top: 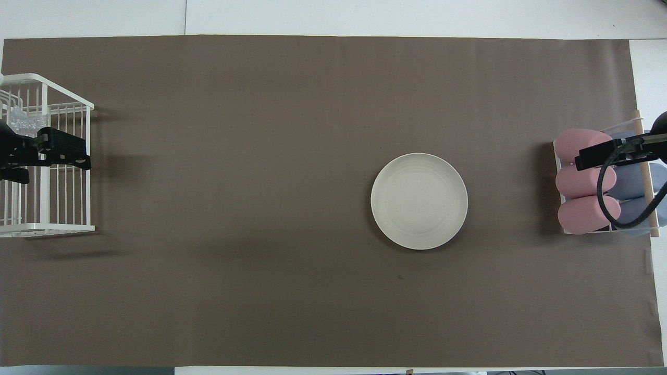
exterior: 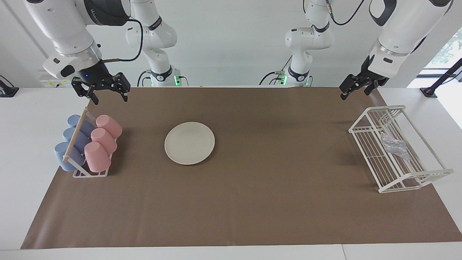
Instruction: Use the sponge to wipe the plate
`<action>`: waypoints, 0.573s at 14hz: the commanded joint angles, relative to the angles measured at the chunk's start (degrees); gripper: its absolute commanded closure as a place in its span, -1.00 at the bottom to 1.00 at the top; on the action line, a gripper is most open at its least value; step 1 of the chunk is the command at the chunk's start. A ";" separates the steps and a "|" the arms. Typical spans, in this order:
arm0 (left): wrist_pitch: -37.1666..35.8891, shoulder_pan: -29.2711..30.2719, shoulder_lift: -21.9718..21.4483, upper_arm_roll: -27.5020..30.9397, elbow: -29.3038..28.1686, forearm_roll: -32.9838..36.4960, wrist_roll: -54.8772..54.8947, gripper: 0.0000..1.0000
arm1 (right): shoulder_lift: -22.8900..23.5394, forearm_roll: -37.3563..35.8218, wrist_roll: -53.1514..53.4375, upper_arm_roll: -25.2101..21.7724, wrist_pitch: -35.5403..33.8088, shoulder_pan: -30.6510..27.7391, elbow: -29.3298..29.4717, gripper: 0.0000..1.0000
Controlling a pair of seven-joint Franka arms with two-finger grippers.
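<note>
The cream-white plate lies flat on the brown mat, toward the right arm's end of the table, with nothing on it. The silvery, wrinkly sponge rests inside the white wire rack at the left arm's end. My left gripper hangs open in the air over the rack, apart from the sponge. My right gripper hangs open above the cup holder, holding nothing.
A small holder with pink cups and blue cups turned upside down stands at the right arm's end. The brown mat covers most of the white table.
</note>
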 commanded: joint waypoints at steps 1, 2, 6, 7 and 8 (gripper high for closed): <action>0.86 -0.34 -1.25 0.50 -1.34 0.60 0.16 -1.00 | -1.07 -0.69 1.30 0.48 0.78 -0.14 -1.07 -1.00; 0.86 -0.43 -1.25 0.50 -1.43 0.60 0.16 -1.00 | -1.07 -0.69 1.30 0.48 0.78 -0.22 -1.07 -1.00; 0.95 -0.43 -1.25 0.50 -1.34 0.60 0.07 -1.00 | -1.07 -0.69 1.47 0.56 0.78 -0.05 -1.07 -1.00; 0.86 -0.34 -1.25 0.59 -1.51 0.60 0.07 -1.00 | -1.07 -0.69 1.56 0.56 0.78 -0.05 -1.07 -1.00; 0.86 -0.34 -1.25 0.68 -1.52 0.60 -0.62 -1.00 | -1.07 -0.69 2.08 0.56 0.87 -0.05 -1.07 -1.00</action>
